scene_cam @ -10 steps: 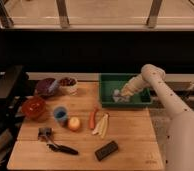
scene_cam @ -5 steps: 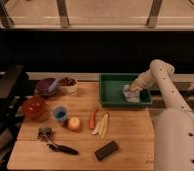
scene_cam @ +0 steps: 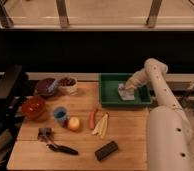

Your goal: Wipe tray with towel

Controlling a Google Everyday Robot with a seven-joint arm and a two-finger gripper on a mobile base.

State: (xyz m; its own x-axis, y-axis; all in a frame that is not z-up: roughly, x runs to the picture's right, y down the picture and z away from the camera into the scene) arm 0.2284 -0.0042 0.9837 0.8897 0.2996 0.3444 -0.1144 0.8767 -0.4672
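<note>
A green tray (scene_cam: 110,98) sits at the back right of the wooden table. A pale crumpled towel (scene_cam: 126,93) lies inside it, near its middle. My gripper (scene_cam: 129,89) comes in from the right on the white arm (scene_cam: 162,100) and is pressed down onto the towel inside the tray.
On the wooden table (scene_cam: 130,135): a red bowl (scene_cam: 34,107), a purple bowl (scene_cam: 45,87), a clear cup of dark fruit (scene_cam: 67,84), a blue cup (scene_cam: 59,115), an apple (scene_cam: 74,123), a carrot (scene_cam: 93,118), banana pieces (scene_cam: 102,125), a dark bar (scene_cam: 106,150), and a black tool (scene_cam: 55,142).
The gripper and towel have shifted across the tray floor, first to the right and then slightly back left, with the arm's elbow swinging inward to the left.
</note>
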